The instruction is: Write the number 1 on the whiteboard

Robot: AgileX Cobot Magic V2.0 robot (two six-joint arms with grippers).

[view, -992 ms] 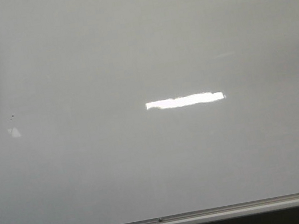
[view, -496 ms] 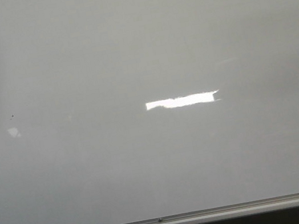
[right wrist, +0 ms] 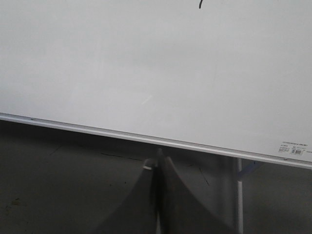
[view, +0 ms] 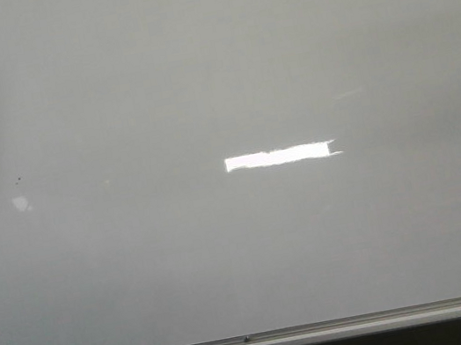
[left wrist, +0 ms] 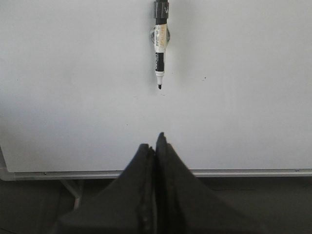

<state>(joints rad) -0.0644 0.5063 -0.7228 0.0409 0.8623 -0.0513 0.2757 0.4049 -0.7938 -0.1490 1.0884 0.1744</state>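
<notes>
Hardly anything shifted across the earlier front views: only the bright ceiling reflection on the whiteboard (view: 214,77) narrowed a touch at its right end; dark fitting at far left edge stayed put. Board stood upright ahead of the rig, filling the front view, silver bottom rail (view: 260,342) running the full width low down, tiny dark speck (view: 19,180) at left. No digit seen on the surface in the front view; only a short dark stroke (right wrist: 200,4) cut off by the frame edge in the right wrist view, nature unclear. Marker (left wrist: 160,53) hung on the board in a clip, tip down and uncapped, straight ahead of the left gripper (left wrist: 155,141), well apart from it. Left gripper pressed closed on nothing. Right gripper (right wrist: 159,158) likewise closed and empty, sitting low, level with the rail. Judged as the opening step: marker not yet taken, writing not begun. Next move judged to call for spreading the left fingers, advancing to the marker barrel and pulling it free of the clip. Plenty of bare board to the right of the marker for a stroke; rail below and board's left edge marked the limits.
</notes>
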